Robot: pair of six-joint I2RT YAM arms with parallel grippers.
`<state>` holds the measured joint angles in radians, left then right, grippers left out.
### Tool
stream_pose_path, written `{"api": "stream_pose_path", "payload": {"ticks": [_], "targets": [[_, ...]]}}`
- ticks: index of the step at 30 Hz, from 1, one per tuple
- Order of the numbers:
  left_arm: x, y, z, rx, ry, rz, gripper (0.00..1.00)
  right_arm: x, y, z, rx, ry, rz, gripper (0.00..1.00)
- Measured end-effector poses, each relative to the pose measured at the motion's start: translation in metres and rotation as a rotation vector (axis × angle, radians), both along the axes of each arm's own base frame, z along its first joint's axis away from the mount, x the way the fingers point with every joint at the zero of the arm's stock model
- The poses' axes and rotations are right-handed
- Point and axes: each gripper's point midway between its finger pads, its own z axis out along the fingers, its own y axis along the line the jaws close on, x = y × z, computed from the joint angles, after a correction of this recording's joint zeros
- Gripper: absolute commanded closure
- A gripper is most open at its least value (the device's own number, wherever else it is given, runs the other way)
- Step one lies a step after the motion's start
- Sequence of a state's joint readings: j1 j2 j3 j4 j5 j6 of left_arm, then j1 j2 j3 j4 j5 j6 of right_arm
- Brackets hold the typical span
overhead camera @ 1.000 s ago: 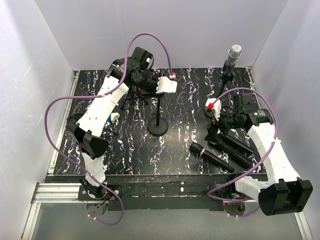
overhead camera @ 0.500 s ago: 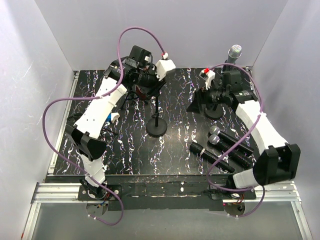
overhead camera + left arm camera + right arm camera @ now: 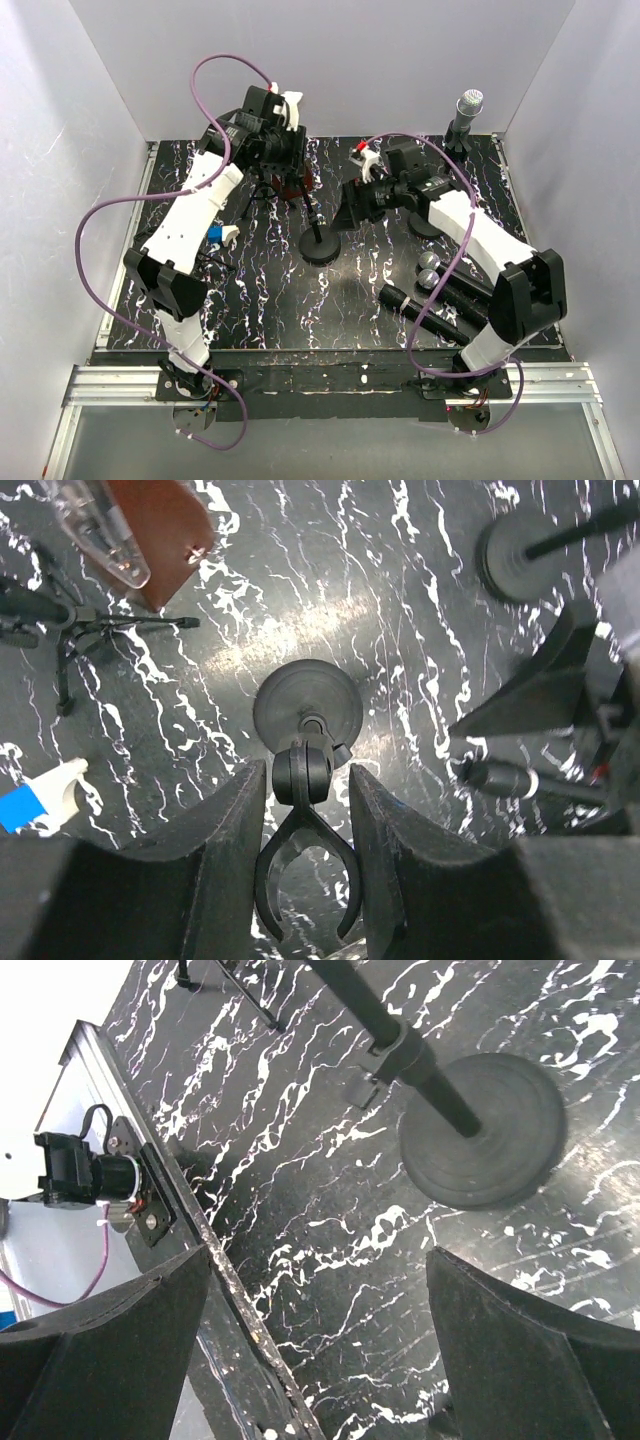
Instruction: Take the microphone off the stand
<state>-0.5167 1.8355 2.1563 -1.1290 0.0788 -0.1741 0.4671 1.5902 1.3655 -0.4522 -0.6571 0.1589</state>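
Both grippers close on the mid-worktop stand point(image 3: 320, 245).
The left gripper point(image 3: 307, 768), slightly parted, straddles its clip point(image 3: 297, 805); the right gripper point(image 3: 320, 1260) gapes wide, holding nothing. The microphone point(image 3: 469, 104) stands clipped at the far-right corner.

- We find both arms built alike: the left arm point(image 3: 190, 215) and the right arm point(image 3: 475, 228) wear smooth white shells over their links, with black blocks at the joints.
- The left purple cable point(image 3: 228, 58) loops loosely away from just behind the left gripper point(image 3: 308, 780). The right purple cable point(image 3: 405, 136) does likewise behind the right gripper point(image 3: 318, 1260).
- Each cable ends behind its gripper in a white connector point(image 3: 364, 150) marked red.
- The fingers point(image 3: 225, 870) are matte black, broad and wedge-shaped.
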Motion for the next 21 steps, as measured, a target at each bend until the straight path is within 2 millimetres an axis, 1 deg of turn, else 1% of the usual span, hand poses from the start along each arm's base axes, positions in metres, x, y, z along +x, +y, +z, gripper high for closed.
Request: {"api": "stream_pose_path", "payload": {"ticks": [1, 2, 3, 4, 5, 6, 8, 10, 13, 15, 17, 18, 21], "targets": [[0.004, 0.003, 0.0, -0.018, 0.013, 0.034, 0.9, -0.001, 0.005, -0.002, -0.002, 0.01, 0.01, 0.05], [0.007, 0.004, 0.0, -0.034, 0.024, 0.059, 0.76, -0.001, 0.009, -0.005, -0.002, 0.018, 0.016, 0.05], [0.012, 0.009, 0.0, -0.05, 0.033, 0.088, 0.52, 0.001, 0.013, -0.008, -0.003, 0.029, 0.017, 0.06], [0.015, 0.011, 0.0, -0.066, 0.04, 0.102, 0.35, 0.003, 0.015, -0.01, -0.005, 0.039, 0.015, 0.06], [0.016, 0.011, 0.0, -0.083, 0.052, 0.113, 0.27, 0.006, 0.016, -0.014, -0.009, 0.051, 0.011, 0.06], [0.015, 0.009, 0.0, -0.099, 0.064, 0.108, 0.21, 0.009, 0.018, -0.017, -0.012, 0.061, 0.007, 0.06], [0.012, 0.003, 0.001, -0.124, 0.08, 0.084, 0.11, 0.014, 0.02, -0.023, -0.018, 0.079, -0.003, 0.06], [0.009, -0.004, 0.003, -0.148, 0.084, 0.043, 0.05, 0.016, 0.02, -0.025, -0.021, 0.087, -0.007, 0.06], [0.007, -0.015, 0.01, -0.188, 0.068, -0.032, 0.02, 0.02, 0.017, -0.024, -0.02, 0.085, -0.016, 0.06], [0.009, -0.017, 0.017, -0.219, 0.05, -0.082, 0.02, 0.021, 0.014, -0.023, -0.019, 0.084, -0.022, 0.06], [0.014, -0.014, 0.027, -0.262, 0.015, -0.132, 0.03, 0.024, 0.01, -0.024, -0.019, 0.087, -0.031, 0.06], [0.016, -0.009, 0.032, -0.287, -0.014, -0.16, 0.03, 0.026, 0.006, -0.024, -0.021, 0.088, -0.039, 0.06], [0.012, 0.017, 0.044, -0.316, -0.128, -0.271, 0.02, 0.031, -0.005, -0.022, -0.021, 0.082, -0.065, 0.06]]}}
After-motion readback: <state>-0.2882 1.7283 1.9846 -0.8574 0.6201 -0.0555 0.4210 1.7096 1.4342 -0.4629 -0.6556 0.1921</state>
